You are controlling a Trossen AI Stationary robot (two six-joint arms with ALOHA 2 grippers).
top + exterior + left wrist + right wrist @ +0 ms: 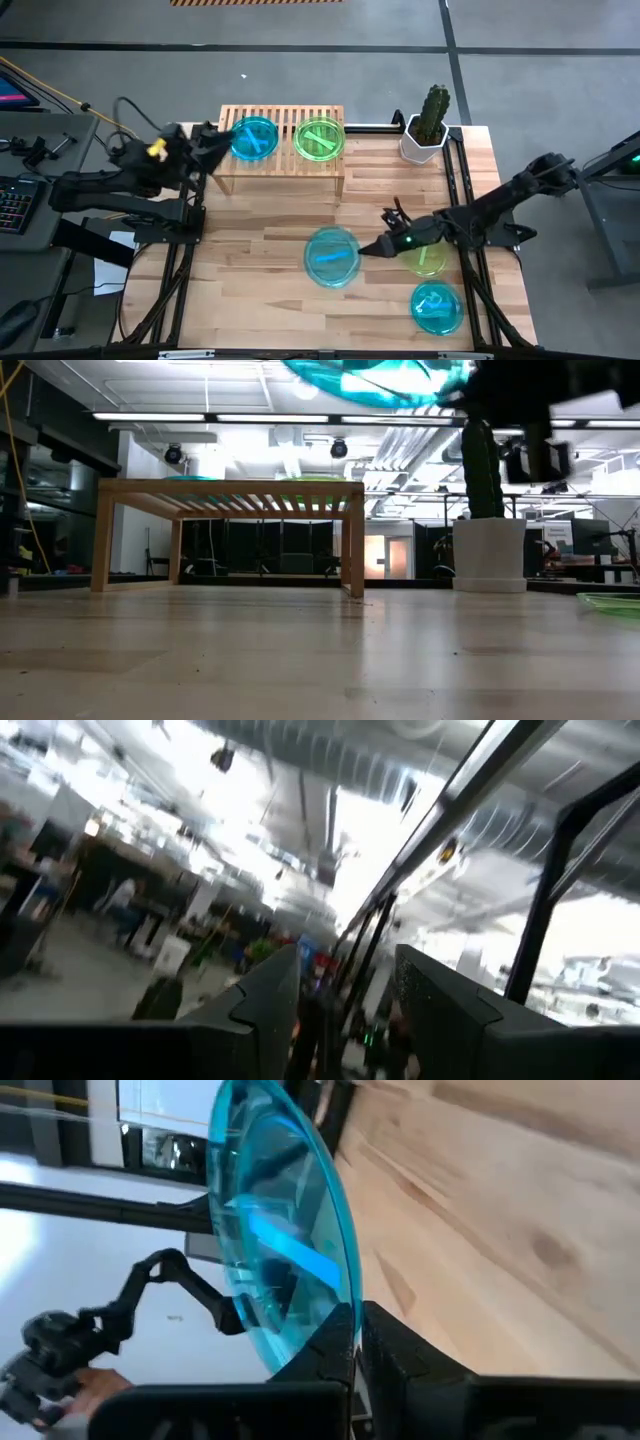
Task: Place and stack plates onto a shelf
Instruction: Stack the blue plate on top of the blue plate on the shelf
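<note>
Butcher-block tabletop (260, 250) is carrying loose plates at its near edge. Nearest, a cyan plate (436, 307) and a yellow-green plate (425, 261) are waiting. Next, the right gripper (372, 248) is pinching the rim of a lifted cyan plate (332, 256); it should be kept level and carried to the shelf (282, 150), onto the matching cyan stack (254, 137). Farthest, the left gripper (222, 139) is moving spread beside the shelf.

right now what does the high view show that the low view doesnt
Only the high view: the blue plate lying on the table's right part, the left end effector open beside the shelf's left end, and the right end effector shut on a blue plate.

Only the low view: the room behind, seen under the shelf.

Both: the shelf, the potted cactus, the yellow-green plate on the table and the lifted blue plate.
</note>
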